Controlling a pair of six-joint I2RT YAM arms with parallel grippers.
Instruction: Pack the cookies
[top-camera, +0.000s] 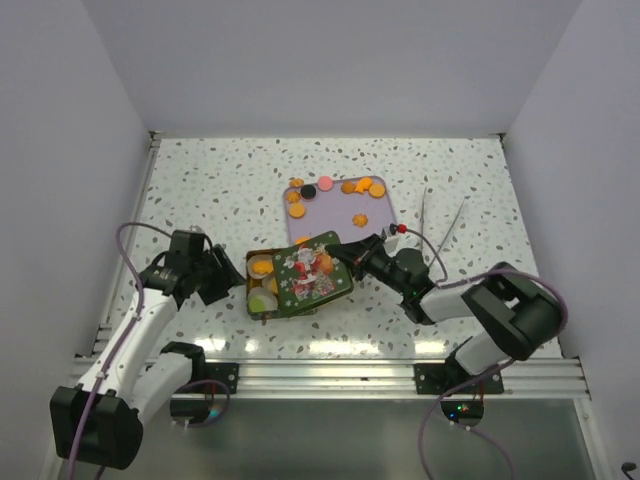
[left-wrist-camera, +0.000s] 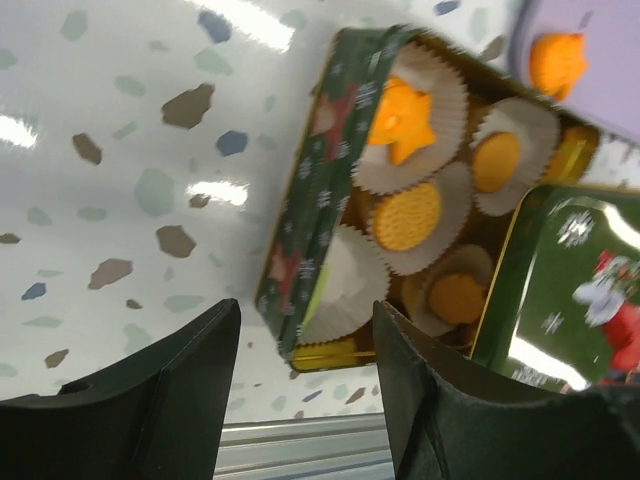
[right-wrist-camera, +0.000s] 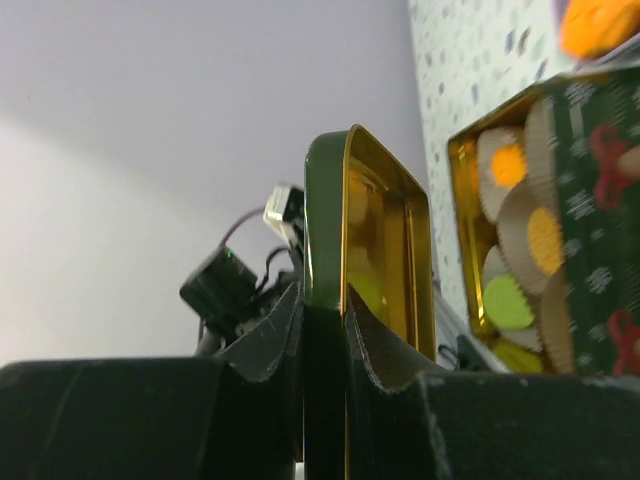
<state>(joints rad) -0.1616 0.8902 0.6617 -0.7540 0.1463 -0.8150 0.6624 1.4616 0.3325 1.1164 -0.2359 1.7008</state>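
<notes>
Speckled white table (top-camera: 200, 190), pale walls on three sides. Near edge: aluminium rail (top-camera: 330, 375) carrying both arm bases.

Left gripper (top-camera: 228, 275) sits low at the tin's left side, jaws apart, nothing between them. Bare tabletop runs from its left out to the wall.

Green tin (top-camera: 250, 290) stands mid-table, near the rail. Inside, white paper cups (left-wrist-camera: 350, 270) packed side by side hold cookies (left-wrist-camera: 408, 215): round orange ones, an orange star, one green.

Right gripper (top-camera: 345, 250) is clenched on the rim of the lid (top-camera: 312, 272), which is held tilted in the air above the tin's right part; the left part is uncovered. Lid print shows a Santa figure and snowflakes; any lettering is too small to read. Its gold inner face shows in the right wrist view.

Just beyond the tin, a lavender tray (top-camera: 335, 215) with more cookies loose on it, mostly along its far edge: orange, one pink, one black. Past the tray, open table to the back wall.
</notes>
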